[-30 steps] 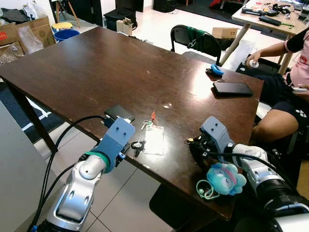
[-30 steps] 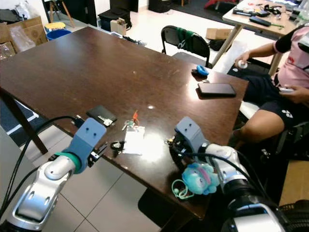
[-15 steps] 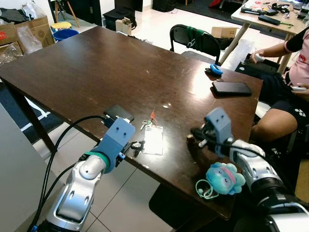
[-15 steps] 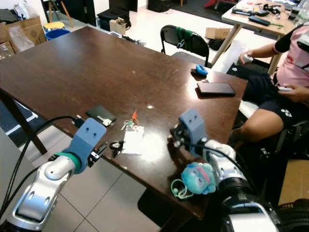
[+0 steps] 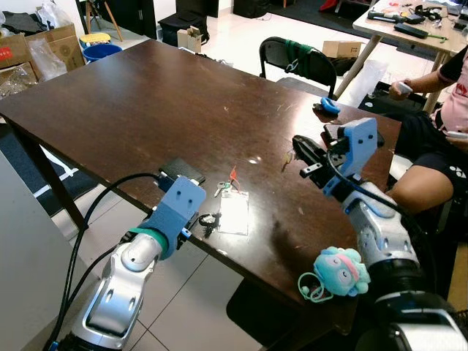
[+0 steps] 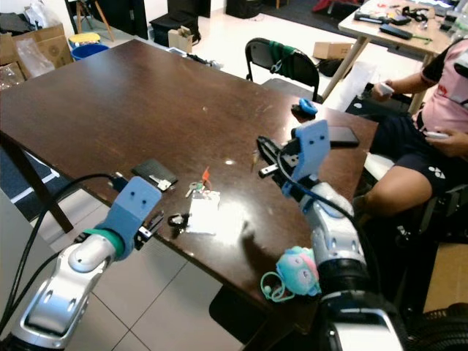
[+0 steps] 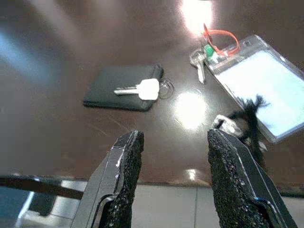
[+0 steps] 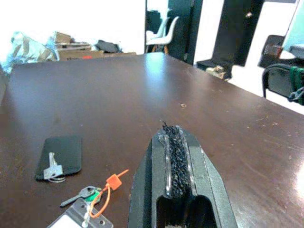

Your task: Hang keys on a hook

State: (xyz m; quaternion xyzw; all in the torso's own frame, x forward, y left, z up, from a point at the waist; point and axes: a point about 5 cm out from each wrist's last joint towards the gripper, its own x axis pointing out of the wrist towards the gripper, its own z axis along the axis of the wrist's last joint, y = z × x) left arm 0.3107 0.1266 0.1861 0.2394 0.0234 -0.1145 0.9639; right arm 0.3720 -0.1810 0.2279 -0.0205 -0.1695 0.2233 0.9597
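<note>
My right gripper (image 5: 298, 144) is raised above the right half of the dark wooden table (image 5: 146, 102). It is shut on a small bunch of keys (image 5: 289, 156) that dangles below its fingertips (image 8: 172, 133). My left gripper (image 7: 173, 142) is open at the table's near edge, with nothing between its fingers. Just past it lie a black wallet (image 7: 124, 87) with a silver key (image 7: 137, 89) on it, a green-headed key with an orange tag (image 7: 209, 47), and a clear badge holder (image 7: 259, 90).
A blue plush toy (image 5: 341, 269) lies at the table's near right corner. A blue object (image 5: 329, 106) and a phone (image 6: 344, 135) lie at the far right edge. A person (image 5: 439, 124) sits to the right, with a black chair (image 5: 296, 62) behind the table.
My right gripper has lifted from the table surface beside the plush toy, rising and moving away over the table with the keys hanging from it. The left arm has stayed still.
</note>
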